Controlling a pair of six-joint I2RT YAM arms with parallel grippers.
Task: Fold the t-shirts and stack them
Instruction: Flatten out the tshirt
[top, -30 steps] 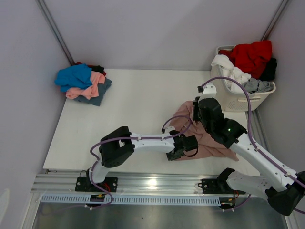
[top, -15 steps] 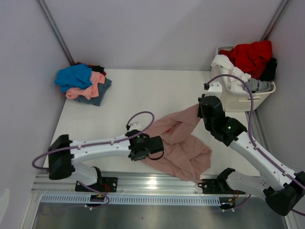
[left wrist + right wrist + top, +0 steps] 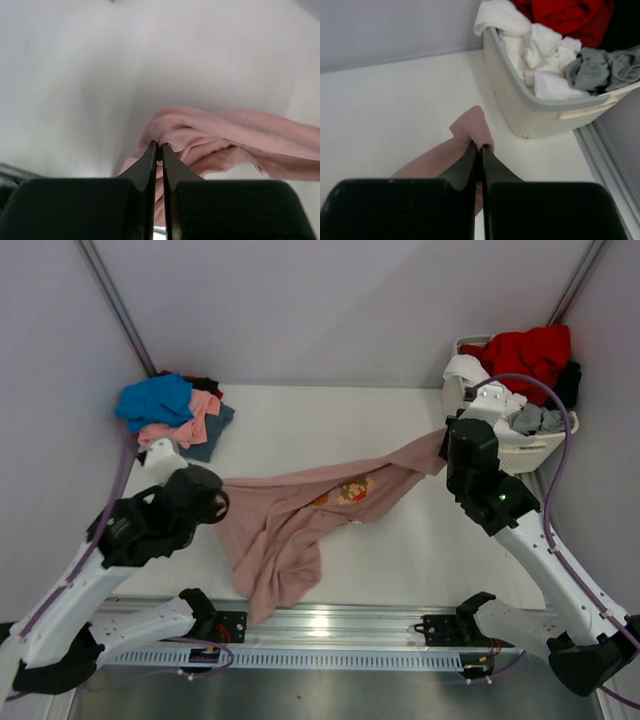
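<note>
Though partly resting on the white table [image 3: 300, 430], stretched in a band between both hands as a dusty-pink t-shirt [image 3: 290, 520], lower part bunched toward the near edge; laundry basket [image 3: 520, 90] of clothes far right; stacked tees [image 3: 170, 410] far left; left hand [image 3: 160, 149] clenched on one pink end; right hand [image 3: 480, 149] pinching the other near the basket.

The pink t-shirt [image 3: 285, 525] bears a print [image 3: 352, 490] too small to read; the right wrist view crops the laundry basket [image 3: 530, 110].
</note>
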